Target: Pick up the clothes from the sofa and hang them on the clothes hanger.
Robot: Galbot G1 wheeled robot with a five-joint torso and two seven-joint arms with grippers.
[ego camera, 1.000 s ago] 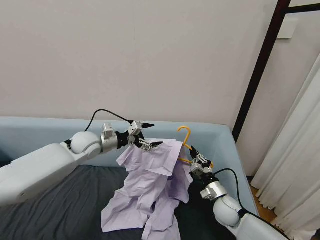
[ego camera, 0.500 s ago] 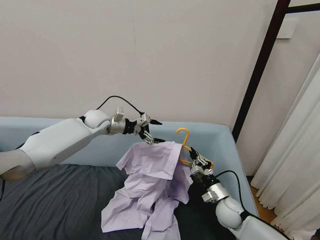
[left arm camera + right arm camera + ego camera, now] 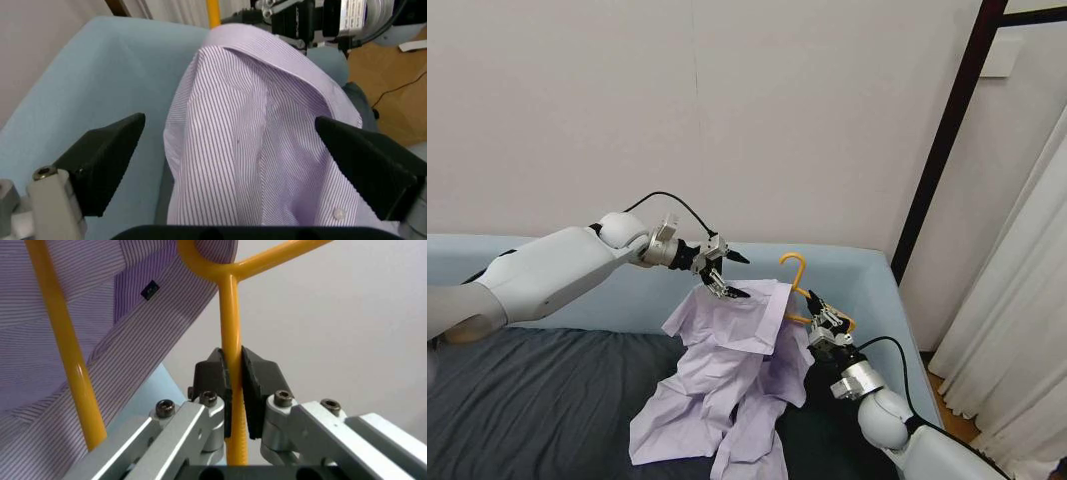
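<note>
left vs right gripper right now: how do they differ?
Left gripper is open and holds nothing; right gripper is shut on the yellow hanger.
Left gripper hovers at the shoulder of the purple striped shirt, its fingers spread to either side; right gripper sits lower, under the hanger's right end, pointing up.
Shared: both are at the shirt draped on the hanger, above the sofa.

The purple shirt (image 3: 717, 385) seemingly trails onto the blue sofa (image 3: 517, 265).

Left tool (image 3: 228, 121) spread wide, striped shirt (image 3: 260, 145) between its fingers, blue sofa (image 3: 87, 75) behind
</note>
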